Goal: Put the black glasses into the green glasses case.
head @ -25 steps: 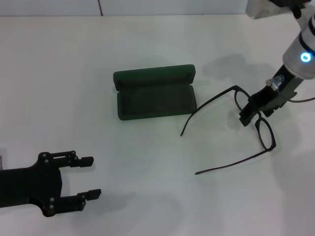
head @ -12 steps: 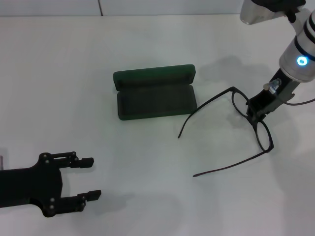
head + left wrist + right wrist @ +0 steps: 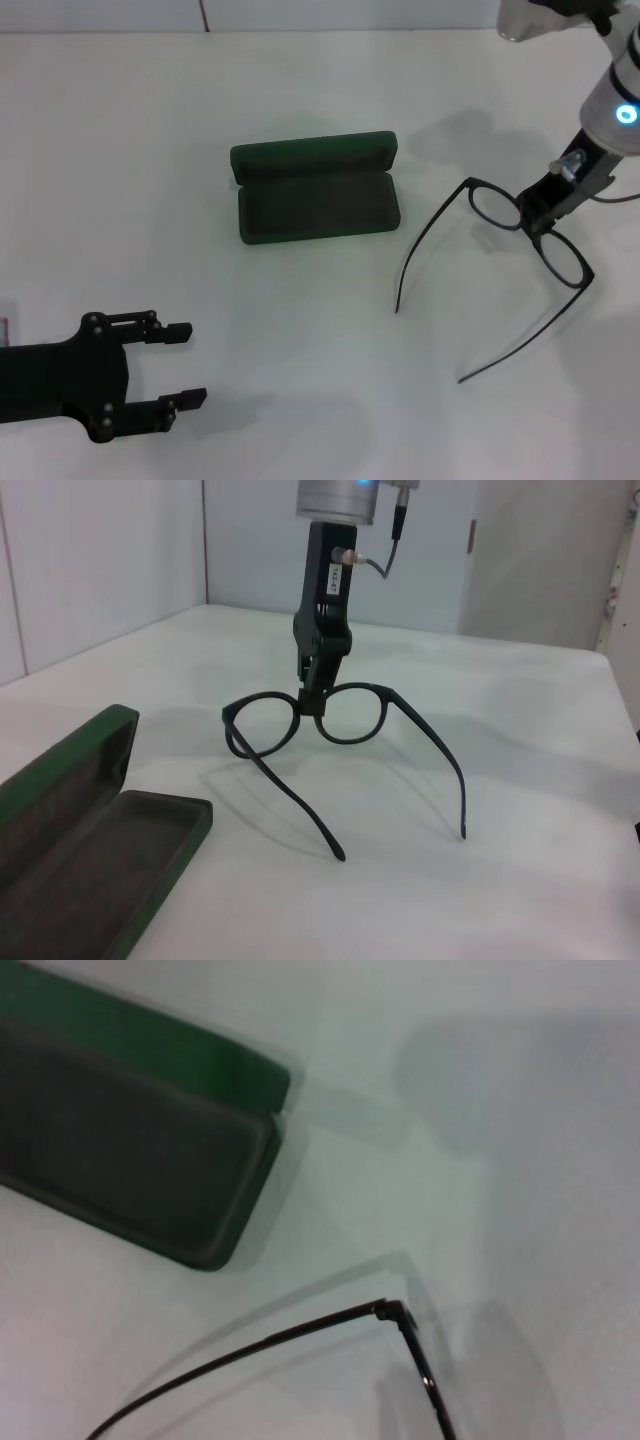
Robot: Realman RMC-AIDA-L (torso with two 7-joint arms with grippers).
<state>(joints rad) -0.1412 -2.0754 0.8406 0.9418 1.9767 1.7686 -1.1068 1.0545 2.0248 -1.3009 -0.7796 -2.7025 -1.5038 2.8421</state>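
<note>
A: What fills the scene, biggest first?

B: The white bench (image 3: 300, 90), then the green glasses case (image 3: 315, 187) lying open just above the centre of the head view, lid tipped back, lining bare.

A: And the arms?

B: The left pincer (image 3: 178, 362) sits at the lower left, fingers spread, grasping nothing. The right pincer (image 3: 537, 209) at the right edge is clenched on the bridge of the black glasses (image 3: 520, 250).

A: Where are those exactly?

B: Right of the case, close beside it, temples unfolded and trailing down to the bench.

A: How will they handle?

B: Light, thin and springy, I'd judge, with lenses that scratch. The bridge looks like the stiffest hold; the open temples may catch on the case rim.
</note>
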